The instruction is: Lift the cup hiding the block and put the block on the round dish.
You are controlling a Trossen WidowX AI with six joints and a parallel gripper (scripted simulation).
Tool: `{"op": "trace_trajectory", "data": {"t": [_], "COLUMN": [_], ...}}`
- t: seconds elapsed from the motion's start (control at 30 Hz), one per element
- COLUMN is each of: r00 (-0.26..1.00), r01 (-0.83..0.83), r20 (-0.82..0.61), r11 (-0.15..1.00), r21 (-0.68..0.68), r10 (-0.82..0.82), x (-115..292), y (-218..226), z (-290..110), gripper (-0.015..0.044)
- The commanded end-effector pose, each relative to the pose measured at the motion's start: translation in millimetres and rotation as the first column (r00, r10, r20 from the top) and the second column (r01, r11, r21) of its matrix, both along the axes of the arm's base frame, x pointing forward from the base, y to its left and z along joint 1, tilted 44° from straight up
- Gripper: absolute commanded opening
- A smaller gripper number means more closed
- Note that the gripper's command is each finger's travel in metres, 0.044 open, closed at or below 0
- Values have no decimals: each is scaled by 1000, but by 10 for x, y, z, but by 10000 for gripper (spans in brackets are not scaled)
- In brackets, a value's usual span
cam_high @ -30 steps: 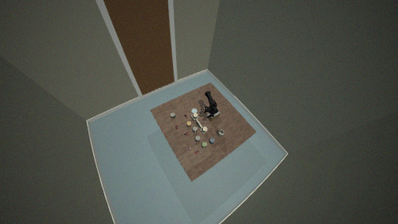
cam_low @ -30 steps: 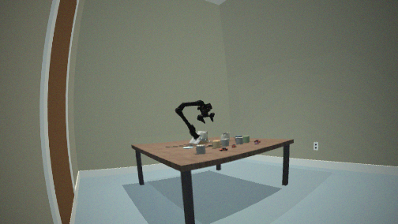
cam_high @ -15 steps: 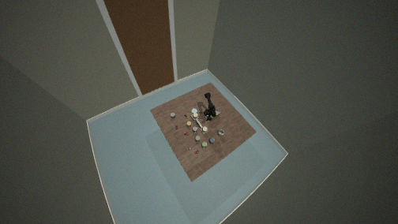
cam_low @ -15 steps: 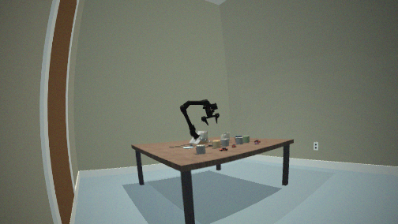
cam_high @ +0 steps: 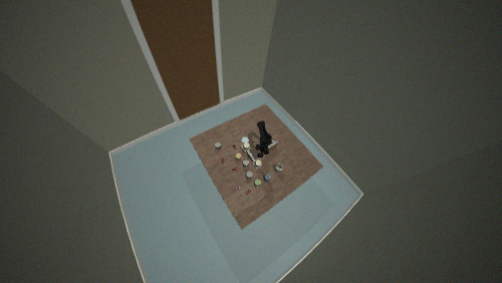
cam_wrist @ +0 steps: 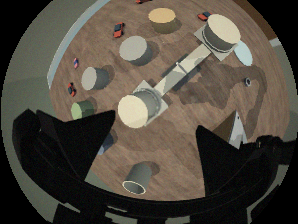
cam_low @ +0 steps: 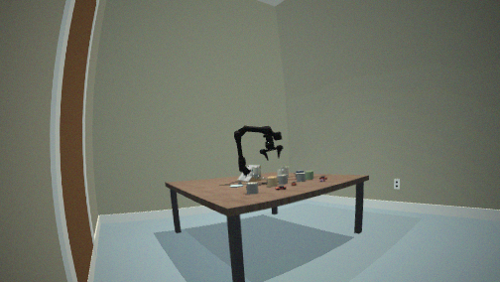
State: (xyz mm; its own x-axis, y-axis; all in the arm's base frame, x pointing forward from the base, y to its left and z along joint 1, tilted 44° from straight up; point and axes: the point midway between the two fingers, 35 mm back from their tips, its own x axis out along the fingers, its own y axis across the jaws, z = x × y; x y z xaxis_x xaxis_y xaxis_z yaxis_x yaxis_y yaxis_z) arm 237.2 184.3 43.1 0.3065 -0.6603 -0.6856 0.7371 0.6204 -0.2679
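Cups untouched, both on the balance; nothing of the task is done.
In the wrist view the near cup [cam_wrist: 136, 110] sits at frame centre, the far cup [cam_wrist: 221, 31] at upper right, joined by the balance beam [cam_wrist: 178, 74]. The gripper [cam_wrist: 152, 137] hangs above with fingers spread, holding nothing. Lifting, placing and retreating all remain. The block is hidden, beam tilt is unreadable, and I can pick out the round dish just right of the far cup.

Two cream cups [cam_wrist: 136, 110] [cam_wrist: 222, 31] stand upright on the balance's [cam_wrist: 178, 74] ends.
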Motion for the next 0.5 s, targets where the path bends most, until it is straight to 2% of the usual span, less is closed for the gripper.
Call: {"op": "trace_trajectory", "data": {"t": [0.0,0.23,0.47], "r00": [994,950,853], "r01": [101,287,472], "r20": [37,97,161], "r11": [994,953,866], "r21": [39,99,168], "r10": [-102,-296,-496], "x": [88,249,393], "y": [29,33,23], "z": [-112,-359,-618], "gripper": [440,440,440]}}
